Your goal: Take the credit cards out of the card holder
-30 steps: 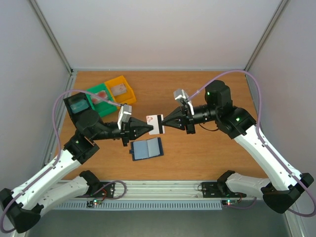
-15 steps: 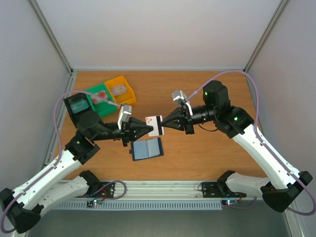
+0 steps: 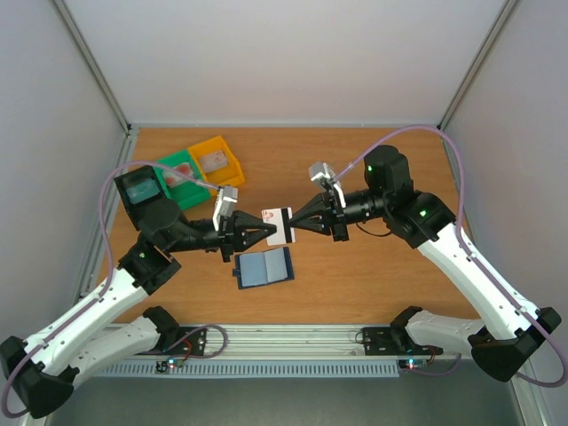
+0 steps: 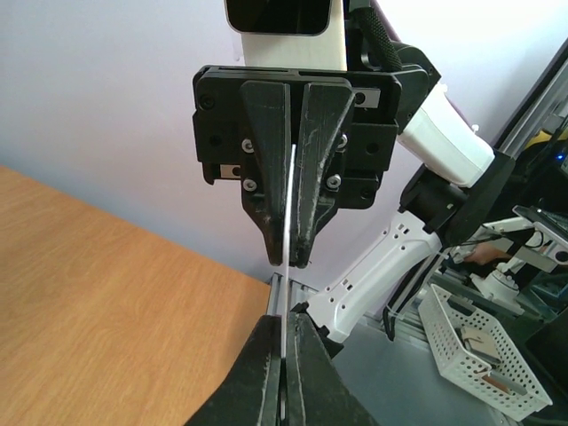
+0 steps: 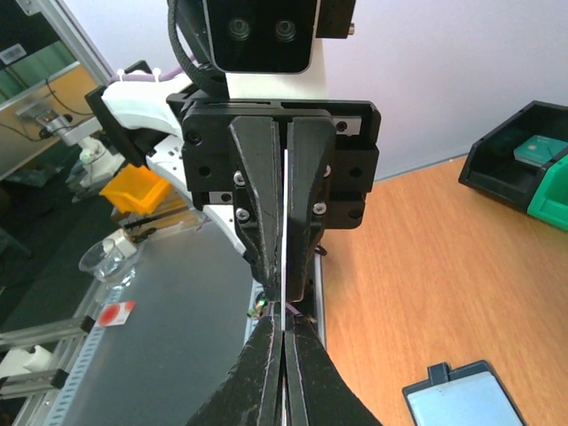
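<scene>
Left arm: yours comes in from the card holder's (image 3: pixel 264 267) left side, forearm close to level, with the left gripper (image 3: pixel 264 232) pointing right, just past the holder's far edge.
Right arm: it mirrors that from the card holder's right side, elbow raised, with the right gripper (image 3: pixel 295 223) pointing left, tip to tip with the other.
Left grip: the fingers are pressed together on the card's (image 3: pixel 278 225) left edge. In your left wrist view the card is a thin white line between them.
Right grip: pinched closed on the same card's right edge. You see it edge-on here too.
Card: white, with a dark stripe near its right edge and a small reddish mark toward the left. It is held off the table (image 3: pixel 382 275), face toward the top camera, just beyond the card holder's far edge.
Card holder: it lies open and flat on the table, with a dark navy border and blue-grey inner panels, and neither gripper touches it.
Bins: the green bin (image 3: pixel 177 173) and yellow bin (image 3: pixel 217 160) sit side by side, well beyond the card holder and to its left.
</scene>
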